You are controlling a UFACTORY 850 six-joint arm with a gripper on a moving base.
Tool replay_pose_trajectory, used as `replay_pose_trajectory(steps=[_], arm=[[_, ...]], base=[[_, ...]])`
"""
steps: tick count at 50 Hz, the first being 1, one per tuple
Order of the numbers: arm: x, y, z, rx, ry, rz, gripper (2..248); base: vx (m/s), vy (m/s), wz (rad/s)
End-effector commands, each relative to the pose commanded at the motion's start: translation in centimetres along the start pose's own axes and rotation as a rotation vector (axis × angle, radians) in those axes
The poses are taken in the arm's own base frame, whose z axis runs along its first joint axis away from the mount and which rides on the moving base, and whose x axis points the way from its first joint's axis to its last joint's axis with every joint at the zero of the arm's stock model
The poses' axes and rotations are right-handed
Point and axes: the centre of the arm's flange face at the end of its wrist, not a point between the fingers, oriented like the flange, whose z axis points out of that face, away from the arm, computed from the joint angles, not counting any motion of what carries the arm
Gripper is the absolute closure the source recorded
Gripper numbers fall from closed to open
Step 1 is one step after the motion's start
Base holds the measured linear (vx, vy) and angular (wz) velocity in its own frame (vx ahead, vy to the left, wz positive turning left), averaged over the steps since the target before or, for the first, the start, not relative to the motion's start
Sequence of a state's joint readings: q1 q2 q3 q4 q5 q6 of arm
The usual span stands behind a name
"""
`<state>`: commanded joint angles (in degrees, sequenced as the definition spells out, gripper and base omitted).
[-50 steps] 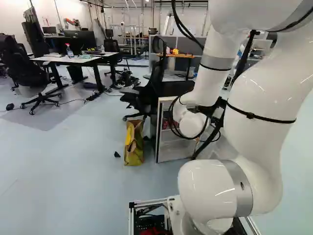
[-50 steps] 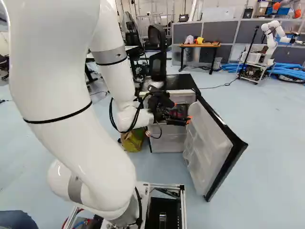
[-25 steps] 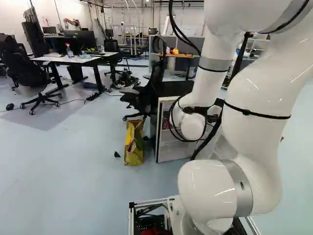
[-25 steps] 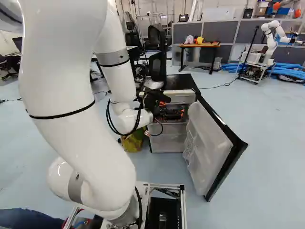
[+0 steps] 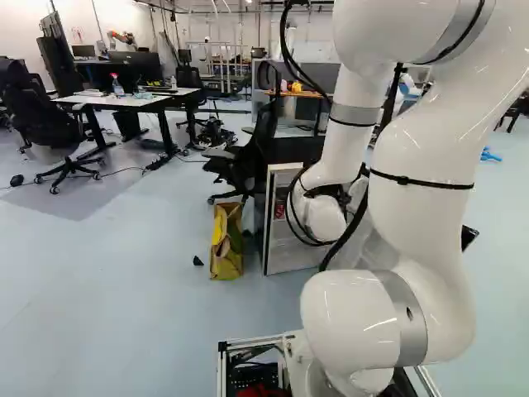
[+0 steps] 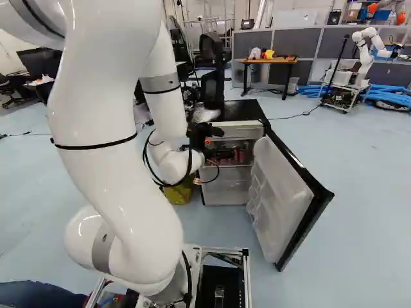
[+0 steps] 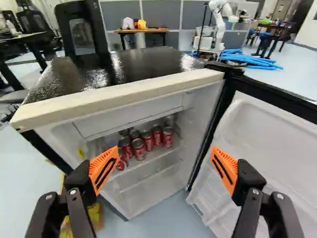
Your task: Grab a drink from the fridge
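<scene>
The pincer (image 7: 165,150) is spread wide and empty. Red cans (image 7: 148,142) stand upright on a shelf (image 7: 153,158) inside the fridge (image 7: 119,100), ahead of it, nearer the finger away from the door (image 7: 277,144); the reach likely goes forward, bearing that way.

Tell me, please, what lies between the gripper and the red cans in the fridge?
Nothing visible: in the wrist view, the stretch from the open gripper to the red cans is bare, and the fridge door stands open.
</scene>
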<state>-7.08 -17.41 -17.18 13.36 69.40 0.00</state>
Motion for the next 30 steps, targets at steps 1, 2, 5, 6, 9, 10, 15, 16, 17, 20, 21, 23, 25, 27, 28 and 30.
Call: replay_pose_trajectory(steps=[1,2,5,6,9,10,15,16,17,20,21,23,25,27,28,30], arm=[[-0.1,-0.1,0.1,0.009,-0.002,-0.004,3],[-0.2,-0.2,0.1,0.019,-0.005,-0.008,3],[-0.4,-0.4,0.3,0.046,-0.012,-0.020,3],[-0.5,-0.5,0.3,0.056,-0.015,-0.024,3],[-0.8,-0.7,0.5,0.083,-0.022,-0.036,3],[-0.9,-0.8,0.6,0.092,-0.024,-0.039,3],[-1.3,-1.1,0.8,0.138,-0.036,-0.058,3],[-1.4,-1.2,0.9,0.147,-0.039,-0.061,3],[-1.5,-1.2,1.0,0.157,-0.042,-0.065,3],[-1.8,-1.4,1.1,0.182,-0.048,-0.075,3],[-1.9,-1.4,1.2,0.190,-0.051,-0.078,3],[-2.0,-1.5,1.3,0.208,-0.055,-0.084,3],[-2.2,-1.6,1.4,0.224,-0.060,-0.090,3],[-2.4,-1.7,1.5,0.238,-0.065,-0.095,3],[-2.5,-1.7,1.6,0.245,-0.067,-0.097,3],[-2.7,-1.7,1.7,0.256,-0.071,-0.101,3]], base=[[0.000,0.000,0.000],[0.000,0.000,0.000],[0.000,0.000,0.000],[0.000,0.000,0.000],[0.000,0.000,0.000],[0.000,0.000,0.000],[0.000,0.000,0.000],[0.000,0.000,0.000],[0.000,0.000,0.000],[0.000,0.000,0.000],[0.000,0.000,0.000],[0.000,0.000,0.000],[0.000,0.000,0.000],[0.000,0.000,0.000],[0.000,0.000,0.000],[0.000,0.000,0.000]])
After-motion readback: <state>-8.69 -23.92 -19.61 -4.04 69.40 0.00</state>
